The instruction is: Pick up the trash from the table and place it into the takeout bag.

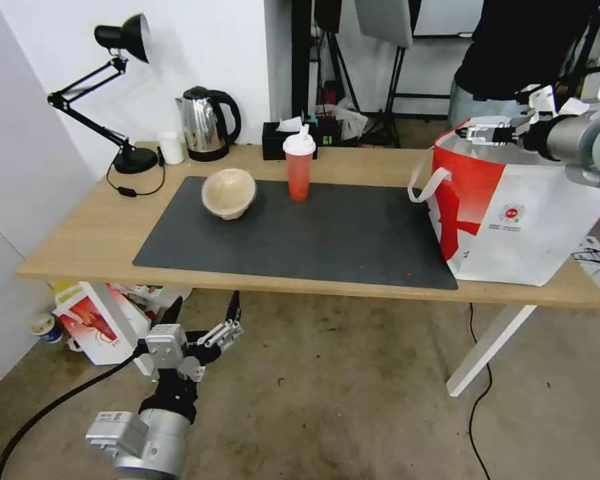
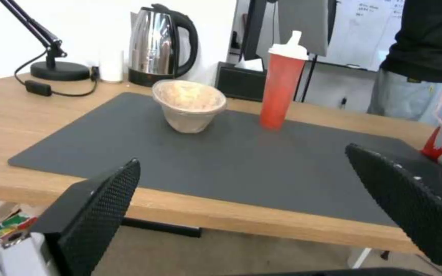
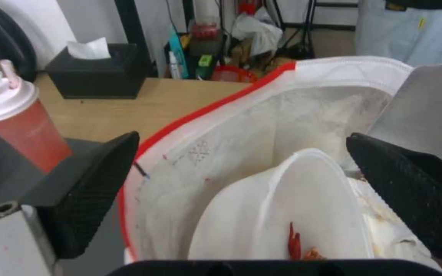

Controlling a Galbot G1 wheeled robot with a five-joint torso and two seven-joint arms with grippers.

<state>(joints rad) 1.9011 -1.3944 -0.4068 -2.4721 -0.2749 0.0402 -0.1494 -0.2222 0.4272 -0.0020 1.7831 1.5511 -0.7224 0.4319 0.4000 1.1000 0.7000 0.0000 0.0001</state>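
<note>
A beige paper bowl (image 1: 229, 192) (image 2: 188, 104) and a red cup with a white lid (image 1: 299, 167) (image 2: 281, 86) (image 3: 14, 124) stand on the dark grey mat of the table (image 1: 87, 233). The takeout bag (image 1: 513, 213) (image 3: 231, 153) sits at the table's right end. A wide white bowl with red scraps (image 3: 287, 214) lies tilted inside it. My right gripper (image 1: 465, 131) (image 3: 241, 199) hovers open over the bag's mouth, nothing between its fingers. My left gripper (image 1: 203, 313) (image 2: 262, 214) is held open in front of the table's front edge, higher than the tabletop.
A black desk lamp (image 1: 113, 93), a small white cup (image 1: 171, 147), a steel kettle (image 1: 207, 123) and a black tissue box (image 1: 283, 139) (image 3: 96, 69) line the table's far edge. A red-and-white carton (image 1: 97, 320) lies on the floor at left. A person stands behind the bag.
</note>
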